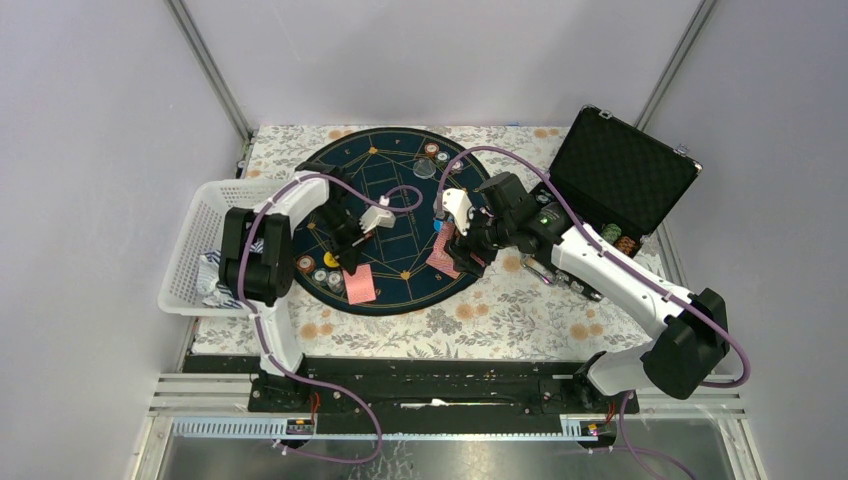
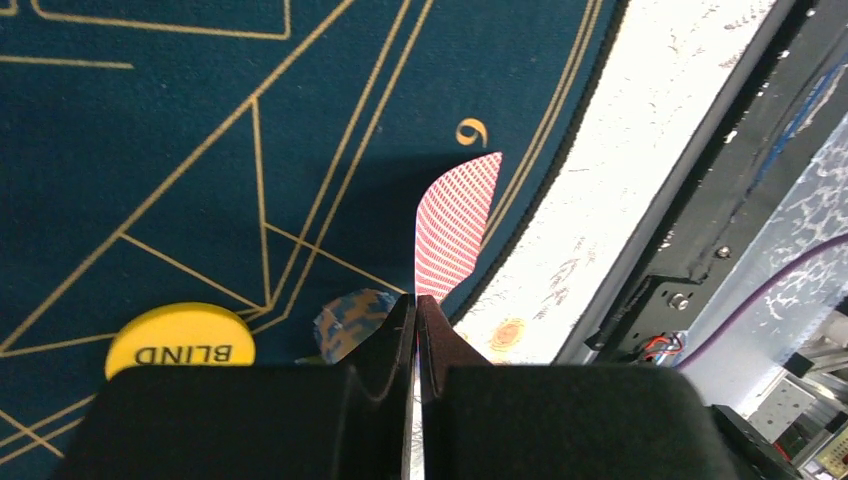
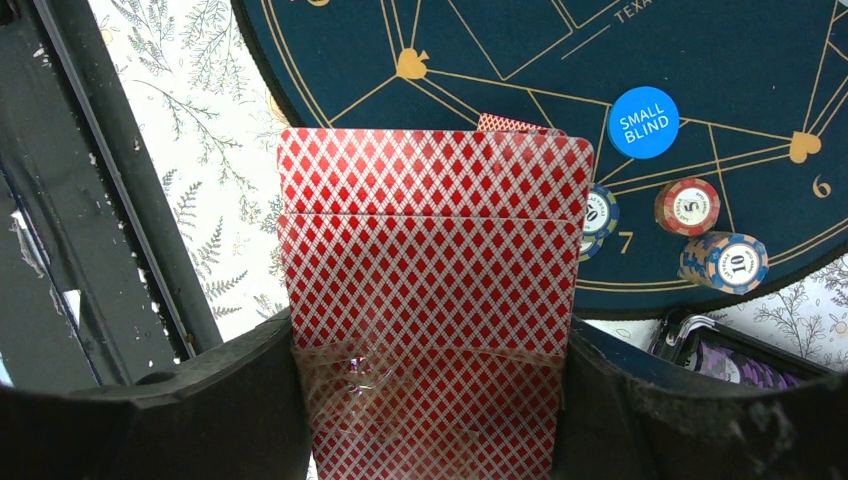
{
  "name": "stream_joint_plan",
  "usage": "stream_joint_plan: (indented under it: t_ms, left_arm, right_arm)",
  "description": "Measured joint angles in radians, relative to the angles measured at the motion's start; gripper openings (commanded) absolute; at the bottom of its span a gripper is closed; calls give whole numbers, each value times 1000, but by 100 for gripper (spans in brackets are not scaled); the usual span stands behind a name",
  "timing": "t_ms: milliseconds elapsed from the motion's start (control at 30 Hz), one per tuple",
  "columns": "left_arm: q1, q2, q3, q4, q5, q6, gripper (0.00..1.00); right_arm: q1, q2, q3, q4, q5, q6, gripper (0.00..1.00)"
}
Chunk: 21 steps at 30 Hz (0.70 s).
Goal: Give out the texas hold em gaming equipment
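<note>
Looked like the dealing step. Pinched 1 red-backed card (image 2: 455, 225) by its end in the left gripper (image 2: 416, 300), fingers pressed together on it. Hung the card, bent, over the near edge of the dark-blue mat (image 2: 150, 150), by the gold 9, close to the yellow button (image 2: 180, 335) and a chip (image 2: 350, 322). Could not tell if the card's far end touched the mat.

Held the deck (image 3: 430, 250) in the right gripper (image 3: 430, 335), fingers spread as wide as the cards and hugging both sides, above the mat's edge near the blue button (image 3: 644, 122) and some chips (image 3: 687, 205).

Seemed best to bring the card down low and flat inside the gold line, away from the chip, then to open the fingers just a bit. Seemed wise to hold the deck steady, so no cards slipped out.
</note>
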Motion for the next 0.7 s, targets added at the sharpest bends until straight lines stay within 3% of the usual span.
stream_joint_plan:
  t_ms: [267,433,700]
  left_arm:
    - [-34,62,12,76,-50,-2,10]
    - [-53,75,14,116,-71,-5,22]
    - [-62,82,14,183,-111,-18,51]
  right_arm:
    - [0,0,0,0,0,0,4]
    - [0,0,0,0,0,0,4]
    - [0,0,0,0,0,0,4]
